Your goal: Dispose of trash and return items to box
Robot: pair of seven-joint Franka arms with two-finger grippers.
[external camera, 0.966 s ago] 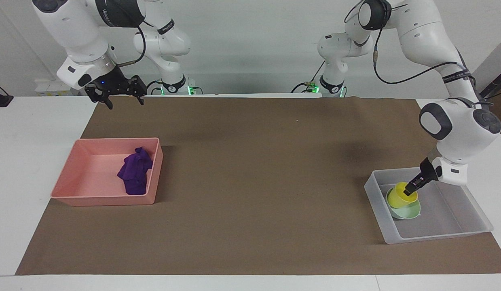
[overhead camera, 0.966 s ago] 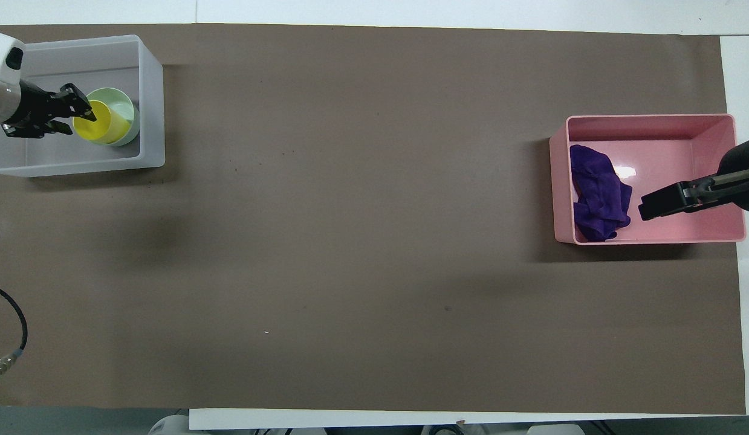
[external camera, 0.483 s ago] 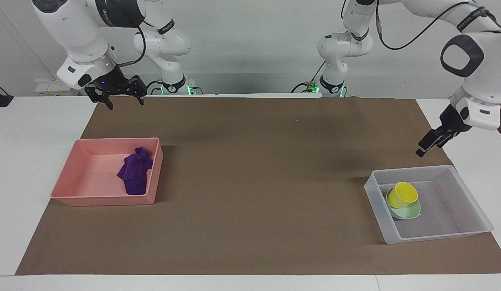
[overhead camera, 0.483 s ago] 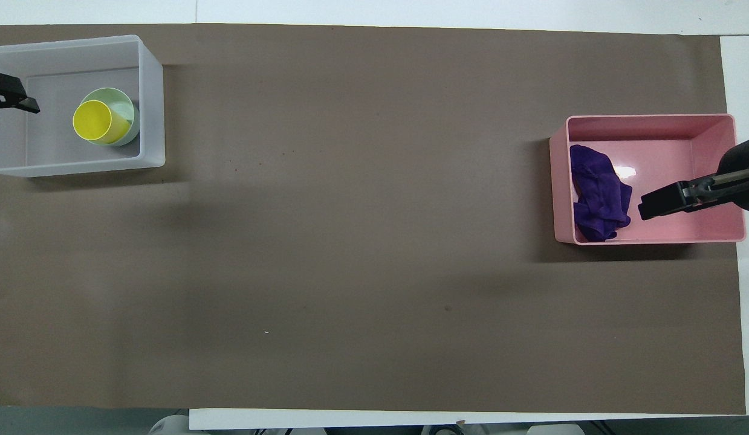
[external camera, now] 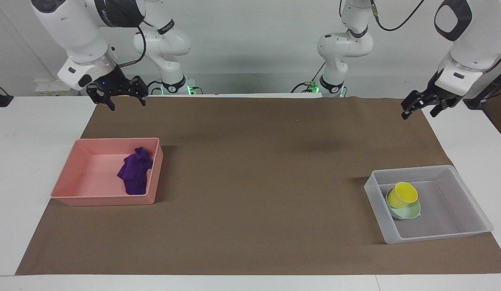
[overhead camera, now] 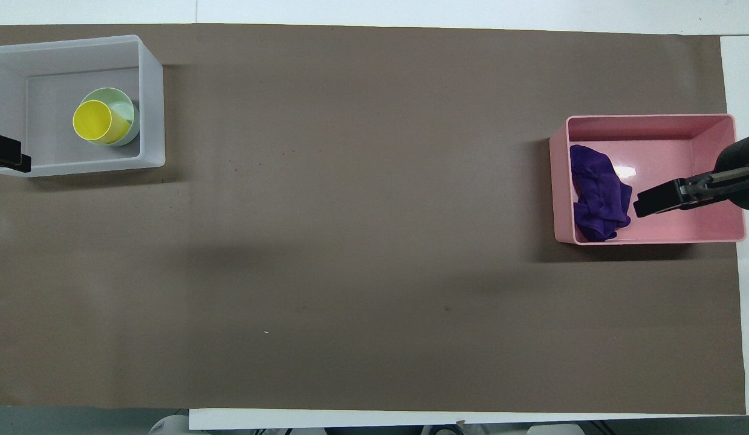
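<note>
purple rag [external camera: 134, 173], pink tray [external camera: 72, 178], yellow cup [external camera: 402, 195], mint-green bowl [external camera: 408, 211], brown mat [external camera: 254, 182]

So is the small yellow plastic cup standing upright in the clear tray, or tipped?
Tipped. The small yellow plastic cup leans inside the pale mint-green round bowl, its mouth tilted sideways rather than straight up.

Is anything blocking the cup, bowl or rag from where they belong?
Nothing visible: the yellow cup already sits tilted in the green bowl inside the clear tray, and the purple rag lies in the pink tray.
</note>
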